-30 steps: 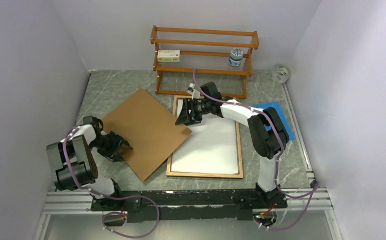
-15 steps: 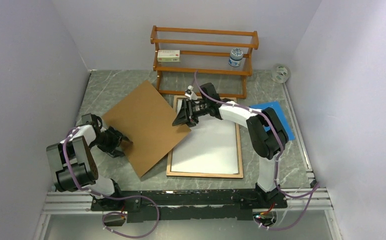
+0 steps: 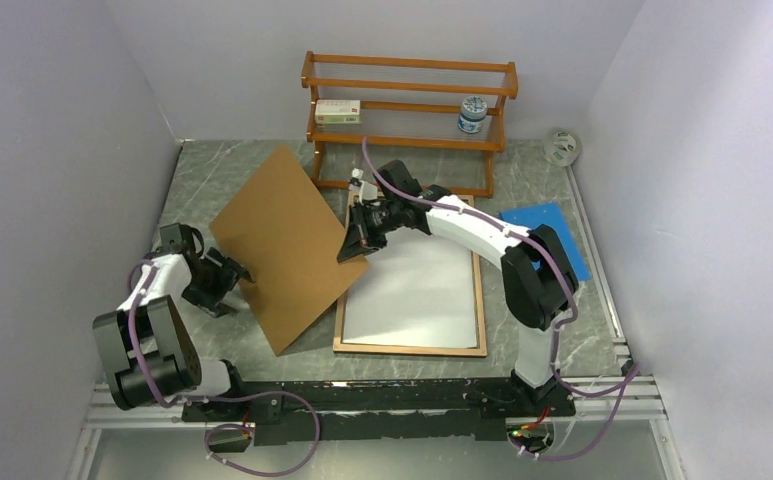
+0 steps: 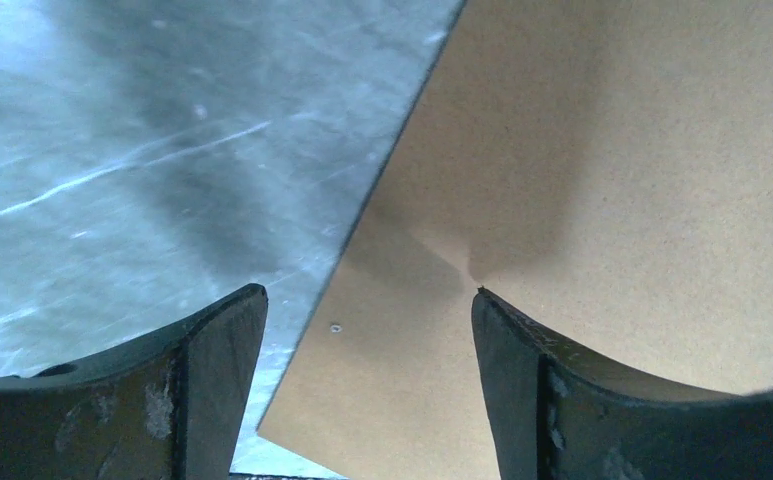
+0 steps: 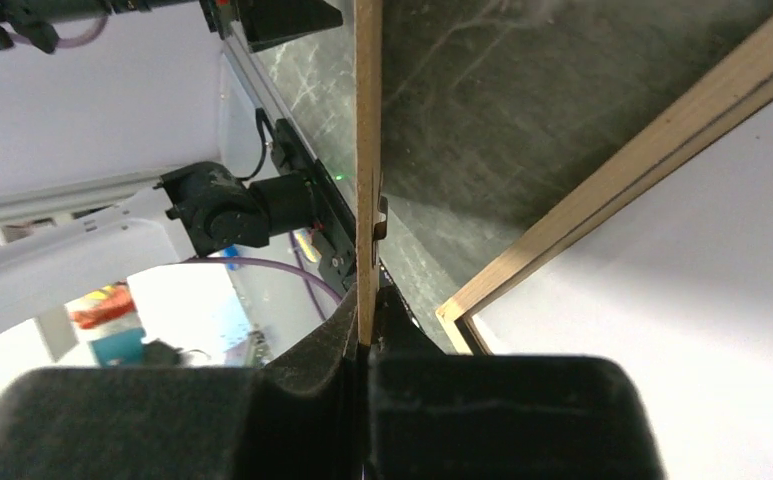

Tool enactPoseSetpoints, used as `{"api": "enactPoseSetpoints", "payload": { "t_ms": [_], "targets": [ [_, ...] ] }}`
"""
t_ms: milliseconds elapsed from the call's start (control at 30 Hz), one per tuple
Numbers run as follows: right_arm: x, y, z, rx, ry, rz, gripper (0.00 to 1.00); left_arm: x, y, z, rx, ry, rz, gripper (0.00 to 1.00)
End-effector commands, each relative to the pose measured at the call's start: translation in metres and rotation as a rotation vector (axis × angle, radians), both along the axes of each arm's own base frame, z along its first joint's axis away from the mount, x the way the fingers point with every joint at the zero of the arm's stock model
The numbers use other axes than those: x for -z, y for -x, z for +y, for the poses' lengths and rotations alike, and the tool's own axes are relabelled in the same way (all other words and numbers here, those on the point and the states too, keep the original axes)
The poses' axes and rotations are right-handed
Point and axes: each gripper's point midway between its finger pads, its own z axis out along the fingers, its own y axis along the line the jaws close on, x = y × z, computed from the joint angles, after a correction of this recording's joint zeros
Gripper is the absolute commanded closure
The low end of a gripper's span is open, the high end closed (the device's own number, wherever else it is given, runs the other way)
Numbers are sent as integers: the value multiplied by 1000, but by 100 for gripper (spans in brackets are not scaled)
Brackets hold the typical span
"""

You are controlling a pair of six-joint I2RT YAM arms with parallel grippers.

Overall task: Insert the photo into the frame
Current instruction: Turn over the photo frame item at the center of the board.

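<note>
From above, the right gripper (image 3: 355,240) is clamped on the right-hand edge of a brown board (image 3: 282,245). The board spreads away to the gripper's left. Its gripped side looks raised off the table (image 3: 207,170), though this angle does not make that certain. Directly behind and to the right of that gripper lies the frame (image 3: 481,300), flat on the table with its wood-brown border showing. The photo (image 3: 417,290) is inside the border, white side up. The left gripper (image 3: 230,278) stands at the board's opposite edge with its jaws wide apart. Beyond the right gripper is a wooden shelf rack (image 3: 407,62), and a blue sheet (image 3: 547,222) lies past the frame's right side.

In the left wrist view, the left gripper's two dark fingers (image 4: 212,390) stand well apart and grip nothing. The board's edge runs diagonally up through the gap between them. The board fills the space in front of the right-hand finger, and bare grey table lies ahead of the left one.

In the right wrist view, the right gripper's fingers (image 5: 302,400) are pressed together on the board, which is seen edge-on as a thin strip rising straight out of the grip. Just right of the fingers a corner of the frame's border slants across. The white photo lies inside it, below and to the right.
</note>
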Motion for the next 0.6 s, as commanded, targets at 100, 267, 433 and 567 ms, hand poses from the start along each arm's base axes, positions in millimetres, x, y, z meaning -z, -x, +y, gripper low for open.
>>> {"api": "enactPoseSetpoints", "payload": {
  "t_ms": [100,267,433,567],
  "targets": [
    [-59,-1,1,-6,67,-313,100,-42,4,36,-81,-204,5,14],
    [-91,-11,4,43,67,-485,100,-91,-9,53,-92,-291,-71,11],
    [-122,-17,8,77,38,-630,100,-178,-50,38,34,-255,-365,9],
    [-149,-20,10,119,49,-774,100,-251,-73,5,192,-158,-646,7]
  ]
}}
